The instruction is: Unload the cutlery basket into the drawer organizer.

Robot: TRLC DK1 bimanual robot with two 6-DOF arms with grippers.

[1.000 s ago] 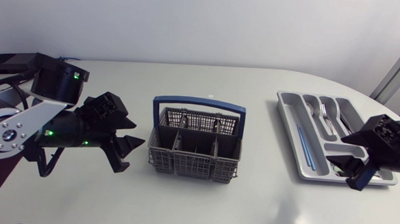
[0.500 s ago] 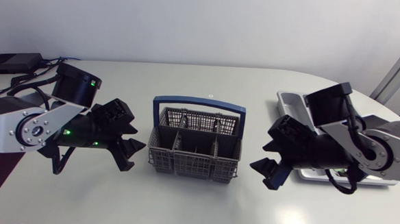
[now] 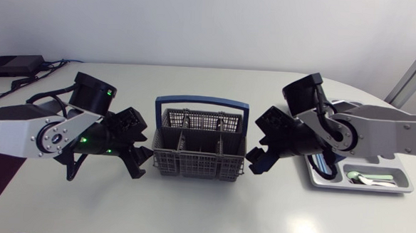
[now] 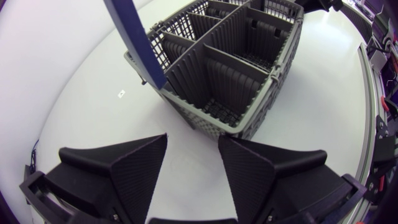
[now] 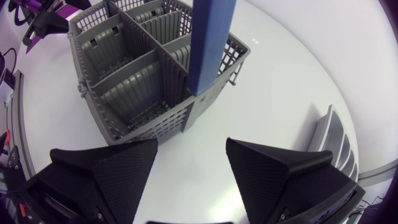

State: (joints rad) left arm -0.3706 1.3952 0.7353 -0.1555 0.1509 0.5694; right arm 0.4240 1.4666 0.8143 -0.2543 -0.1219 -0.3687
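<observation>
Although the white surface (image 3: 203, 216) is wide, the grey basket (image 3: 199, 153) sits at its centre, with the organizer (image 3: 405, 172) at the basket's 3 o'clock. The left claw (image 3: 143, 161), spread, sits just at the basket's 9 o'clock. The right claw (image 3: 253, 162), also spread, sits between basket and organizer. A spoon (image 3: 365, 180) lies in the organizer.

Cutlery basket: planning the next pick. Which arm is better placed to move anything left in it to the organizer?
Right, probably. The left gripper and right gripper both sit open beside the cutlery basket, but the drawer organizer lies on the right gripper's side. The basket looks empty, though.
</observation>
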